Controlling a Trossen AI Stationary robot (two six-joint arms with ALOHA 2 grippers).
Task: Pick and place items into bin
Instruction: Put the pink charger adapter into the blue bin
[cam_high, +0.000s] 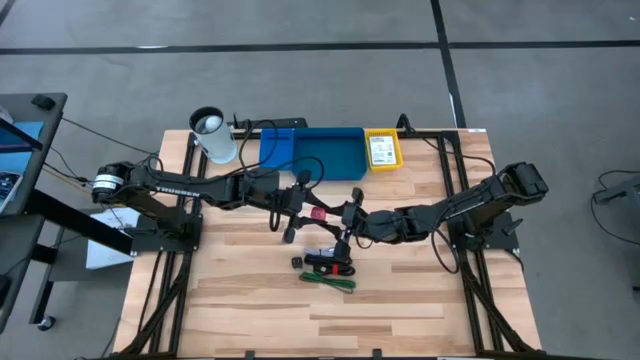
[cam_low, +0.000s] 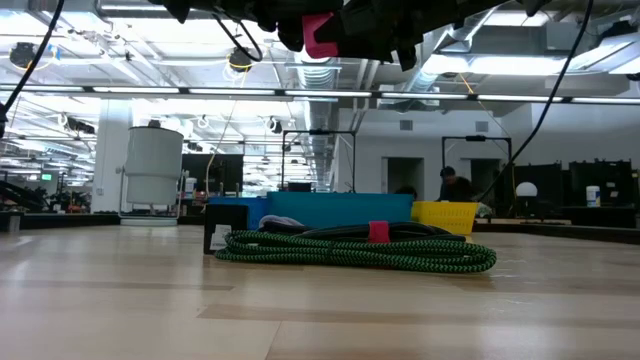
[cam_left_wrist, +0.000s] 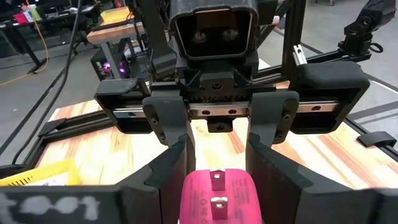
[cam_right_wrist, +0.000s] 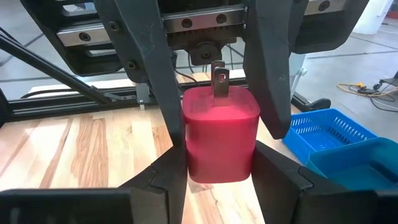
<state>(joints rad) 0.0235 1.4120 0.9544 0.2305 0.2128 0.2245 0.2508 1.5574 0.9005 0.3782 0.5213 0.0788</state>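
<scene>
The pink-red cube (cam_high: 318, 213), a plug with two metal prongs (cam_right_wrist: 219, 78), hangs in mid-air over the table's middle, high above the tabletop in the low view (cam_low: 320, 35). My left gripper (cam_high: 306, 208) reaches it from the table's left and my right gripper (cam_high: 338, 216) from the right, facing each other with fingers around it. On the wood below lie a black block (cam_high: 297, 262), a black-red cable bundle (cam_high: 330, 264) and green ties (cam_high: 335, 283). The white card with green print (cam_high: 381, 150) lies in a yellow tray. My left gripper has the pink-red cube between its two fingers (cam_right_wrist: 163, 93), one on each side face (cam_left_wrist: 186, 193), coming level from the table's left. The cube is lifted clear. My right gripper pinches the same cube by its side faces (cam_right_wrist: 189, 158) between its fingers (cam_right_wrist: 171, 177), level from the table's right.
A blue bin (cam_high: 325, 155) sits at the far edge, with the yellow tray (cam_high: 397, 160) to its right and a white cylindrical cup (cam_high: 212, 135) to its left. Black frame rails run along the table's left and right sides. Bare wood shows toward the near edge.
</scene>
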